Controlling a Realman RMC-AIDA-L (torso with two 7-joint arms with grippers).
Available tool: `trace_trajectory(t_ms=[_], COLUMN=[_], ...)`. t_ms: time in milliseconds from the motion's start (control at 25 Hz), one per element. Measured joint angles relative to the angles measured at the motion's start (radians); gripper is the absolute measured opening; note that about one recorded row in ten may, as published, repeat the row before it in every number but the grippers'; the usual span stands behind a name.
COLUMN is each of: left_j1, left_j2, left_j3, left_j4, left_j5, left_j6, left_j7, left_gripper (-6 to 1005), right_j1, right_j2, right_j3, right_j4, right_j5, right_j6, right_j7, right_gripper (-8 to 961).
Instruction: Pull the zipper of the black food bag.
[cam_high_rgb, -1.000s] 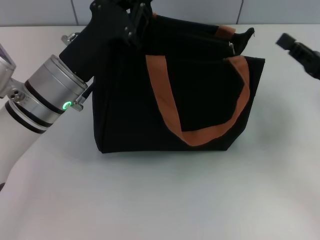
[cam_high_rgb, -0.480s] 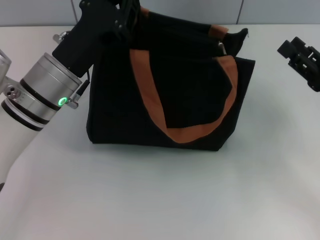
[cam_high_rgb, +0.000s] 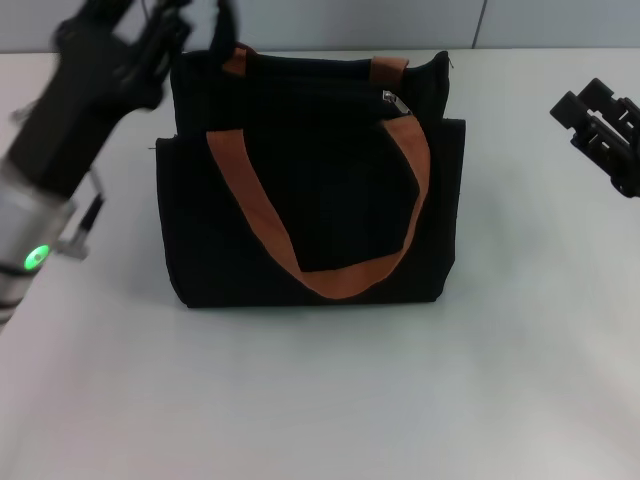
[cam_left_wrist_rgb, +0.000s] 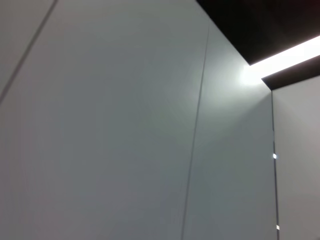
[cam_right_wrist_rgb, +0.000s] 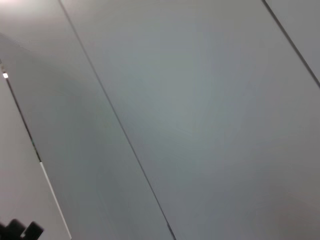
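Observation:
The black food bag (cam_high_rgb: 310, 200) stands upright in the middle of the white table, with orange-brown strap handles (cam_high_rgb: 330, 280) hanging over its front. The zipper (cam_high_rgb: 391, 99), a small silver pull tab, sits on the top track near the bag's right end. My left gripper (cam_high_rgb: 195, 25) is blurred at the bag's top left corner, close to the rear handle; whether it touches the bag is unclear. My right gripper (cam_high_rgb: 590, 105) hovers open and empty to the right of the bag, well apart from it. Both wrist views show grey panels.
The white table (cam_high_rgb: 320, 400) spreads in front of and beside the bag. A grey panelled wall (cam_high_rgb: 350, 22) runs behind it. My left arm (cam_high_rgb: 40, 200) slants across the table's left side.
The bag has slid to the left and turned square to me. My left arm has swung left and back with it. The right gripper has barely moved.

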Motion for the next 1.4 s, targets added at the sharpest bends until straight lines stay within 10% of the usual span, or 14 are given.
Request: trace_trajectory(t_ms=[440,680,1040,1400], left_j1=[0.253,0.312,0.306,0.235], left_j2=[0.007,0.029,0.017,0.008], left_j3=[-0.054,0.144,0.551,0.575], left_j4=[0.131,0.348,0.46,0.481], left_j5=[0.004,0.011,0.054,0.242], left_j6=[0.13,0.149,0.117,0.094], left_j7=[-0.065,-0.282,-0.118,-0.126], left_gripper=[662,778,784,783], right_j1=[-0.033,-0.074,-0.074,-0.062], right_j2=[-0.001,-0.003,-0.005,-0.003], right_j3=[0.003,0.009,-0.103,-0.197], right_j4=[0.033,0.025,-0.055,-0.047], right_j5=[0.035,0.059,-0.092,-0.318], right_j6=[-0.043,-0.129,-0.177,-0.195], right_j7=[-0.129,-0.133,-0.219,-0.42], right_gripper=[751,750,750,751])
